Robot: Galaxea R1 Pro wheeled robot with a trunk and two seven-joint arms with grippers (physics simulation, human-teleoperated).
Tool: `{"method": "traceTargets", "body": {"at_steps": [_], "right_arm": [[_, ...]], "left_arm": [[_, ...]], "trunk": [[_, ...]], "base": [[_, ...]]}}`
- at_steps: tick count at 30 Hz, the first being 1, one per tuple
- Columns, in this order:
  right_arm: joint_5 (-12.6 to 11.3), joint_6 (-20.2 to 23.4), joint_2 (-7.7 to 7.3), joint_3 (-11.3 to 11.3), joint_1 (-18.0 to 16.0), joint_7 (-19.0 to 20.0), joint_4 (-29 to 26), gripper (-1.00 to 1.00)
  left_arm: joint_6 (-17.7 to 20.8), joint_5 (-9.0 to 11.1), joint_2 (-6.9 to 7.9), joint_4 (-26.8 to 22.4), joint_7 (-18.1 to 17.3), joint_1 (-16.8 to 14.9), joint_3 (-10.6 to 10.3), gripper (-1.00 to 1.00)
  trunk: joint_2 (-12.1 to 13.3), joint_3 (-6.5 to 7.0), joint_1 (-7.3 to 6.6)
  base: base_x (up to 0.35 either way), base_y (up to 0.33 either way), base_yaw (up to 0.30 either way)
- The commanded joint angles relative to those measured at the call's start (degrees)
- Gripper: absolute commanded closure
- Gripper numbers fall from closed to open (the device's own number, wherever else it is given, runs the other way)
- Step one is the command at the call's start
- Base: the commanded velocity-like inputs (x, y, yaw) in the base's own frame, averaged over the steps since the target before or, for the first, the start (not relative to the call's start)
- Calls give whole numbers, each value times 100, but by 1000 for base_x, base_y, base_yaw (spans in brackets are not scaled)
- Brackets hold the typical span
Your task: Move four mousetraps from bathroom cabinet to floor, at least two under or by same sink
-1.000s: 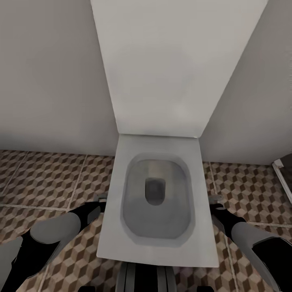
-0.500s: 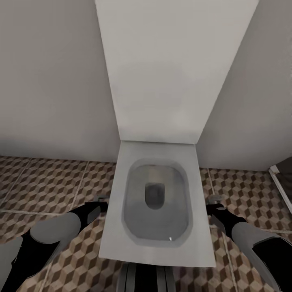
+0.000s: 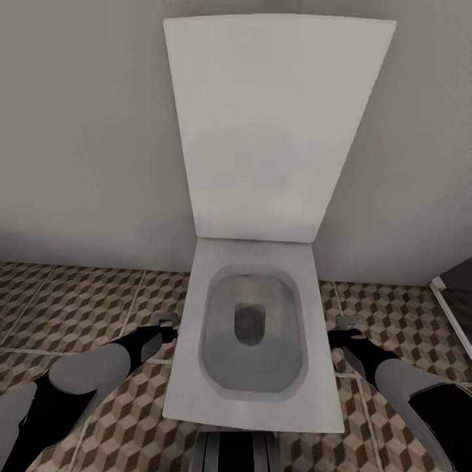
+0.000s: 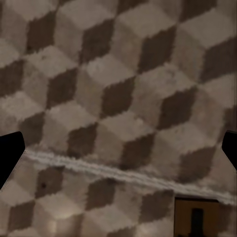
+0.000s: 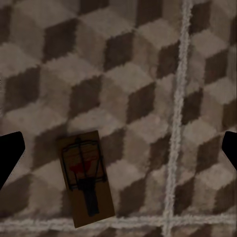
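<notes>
While both grippers hang spread and empty, a mousetrap point(image 5: 88, 177) lies on the bathroom floor point(image 3: 78, 301); sink placement unconfirmed.

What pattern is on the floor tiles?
Brown, beige and white 3D cubes on the bathroom floor, clearest in the left wrist view.

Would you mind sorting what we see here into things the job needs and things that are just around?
Job:
- mousetrap lying flat on the floor
- second mousetrap, partly cut off
- left gripper, right gripper

Just around:
- toilet, lid up
- wall
</notes>
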Motion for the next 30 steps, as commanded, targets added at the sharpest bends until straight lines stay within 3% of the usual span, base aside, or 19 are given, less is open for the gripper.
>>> {"method": "traceTargets", "body": {"at_steps": [1, 8, 16, 22, 30], "right_arm": [[0, 0, 0, 0, 0, 0, 0, -100], [-3, -3, -17, -5, 0, -55, -2, -100], [-1, -252, -58, -3, 0, -601, 1, -100], [-10, -399, -101, -1, 3, -767, 14, -100], [-7, -452, -369, 4, 81, -758, 149, -100]], "left_arm": [[0, 1, 0, 3, 0, 0, 0, -100], [-2, 14, 6, 55, 13, 0, 0, -100], [-8, 13, 20, 111, 47, 0, 0, -100], [-5, 4, 66, 81, 51, 20, 0, -100], [-4, 0, 189, 70, 52, 270, 0, -100]], "trunk": [[42, 18, -22], [323, 144, -176], [643, 288, -352], [884, 396, -484], [1205, 539, -659]], "base": [[0, 0, 0], [0, 0, 0], [0, 0, 0], [0, 0, 0], [0, 0, 0]]}}
